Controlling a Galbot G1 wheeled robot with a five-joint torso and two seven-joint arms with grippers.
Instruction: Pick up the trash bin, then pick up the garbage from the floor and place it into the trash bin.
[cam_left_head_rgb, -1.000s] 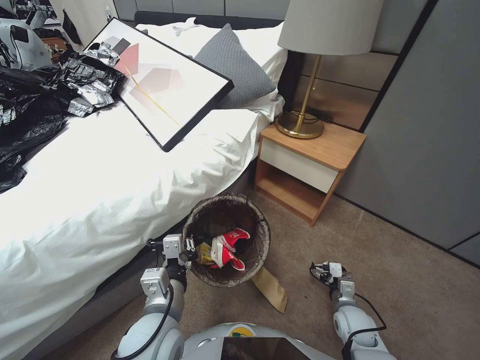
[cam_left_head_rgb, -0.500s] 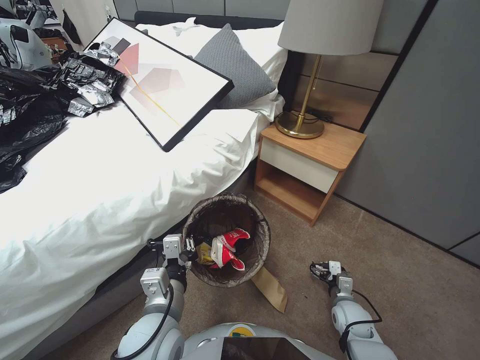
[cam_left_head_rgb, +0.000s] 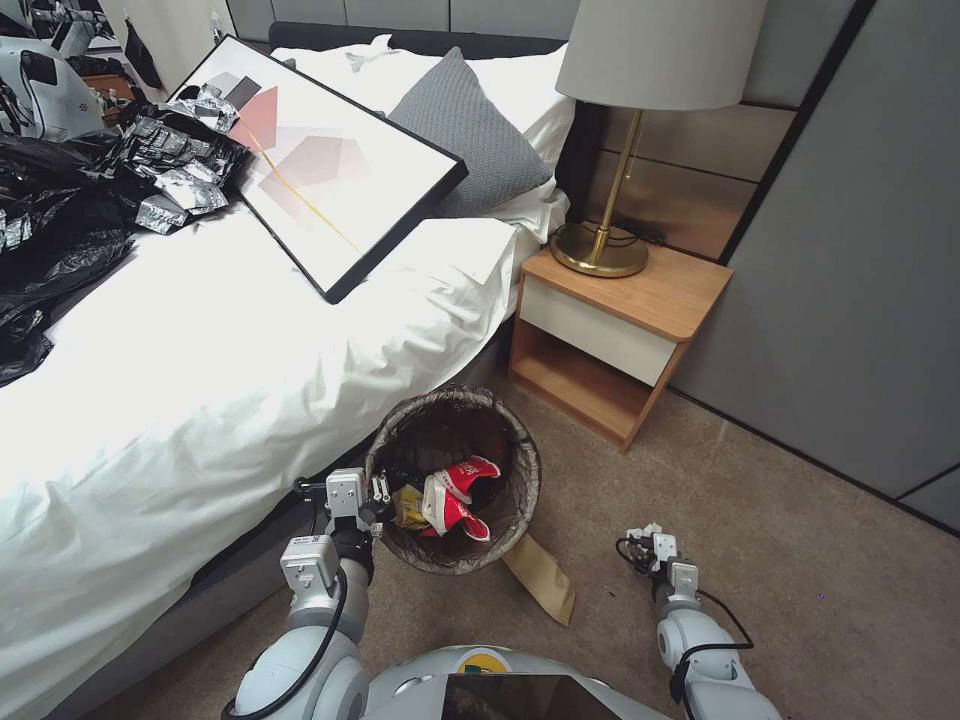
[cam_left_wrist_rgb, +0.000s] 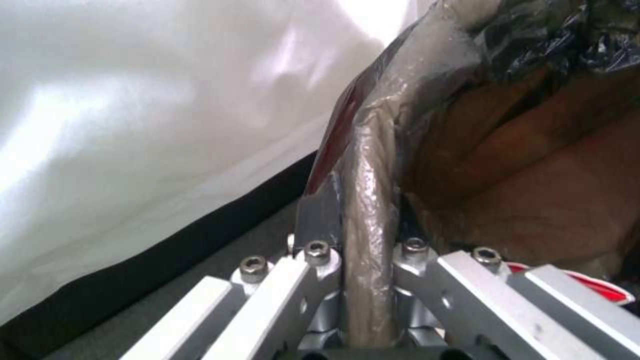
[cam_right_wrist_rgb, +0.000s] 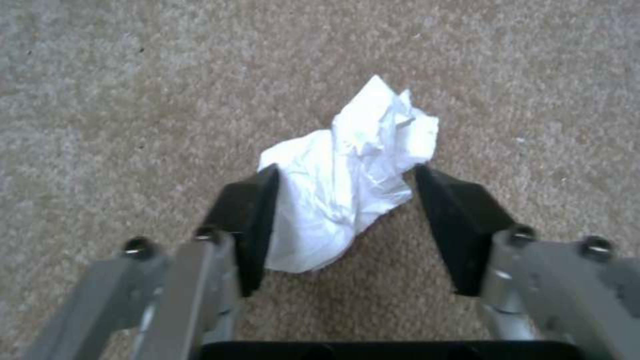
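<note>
The trash bin (cam_left_head_rgb: 520, 455), dark brown with a dark liner, is held up off the carpet beside the bed. My left gripper (cam_left_head_rgb: 378, 492) is shut on its near-left rim; the left wrist view shows the liner-covered rim (cam_left_wrist_rgb: 367, 190) pinched in the left gripper (cam_left_wrist_rgb: 363, 250). Garbage lies inside the bin: crushed red-and-white cups (cam_left_head_rgb: 458, 497) and a yellow wrapper (cam_left_head_rgb: 407, 508). A flat brown paper bag (cam_left_head_rgb: 542, 582) lies on the floor, partly hidden by the bin. My right gripper (cam_left_head_rgb: 645, 542) is low over the carpet, open, its black fingers (cam_right_wrist_rgb: 250, 225) on either side of a crumpled white paper scrap (cam_right_wrist_rgb: 347, 190).
The bed (cam_left_head_rgb: 220, 370) with white sheets runs along the left, carrying a framed picture (cam_left_head_rgb: 330, 170) and black bags (cam_left_head_rgb: 50, 230). A wooden nightstand (cam_left_head_rgb: 615, 330) with a brass lamp (cam_left_head_rgb: 610, 245) stands behind the bin. Grey wall panels (cam_left_head_rgb: 850, 300) close off the right. Open carpet (cam_left_head_rgb: 820, 600) lies to the right.
My right gripper has sunk lower toward the carpet and drawn slightly nearer to me. The left gripper and the bin have not moved.
</note>
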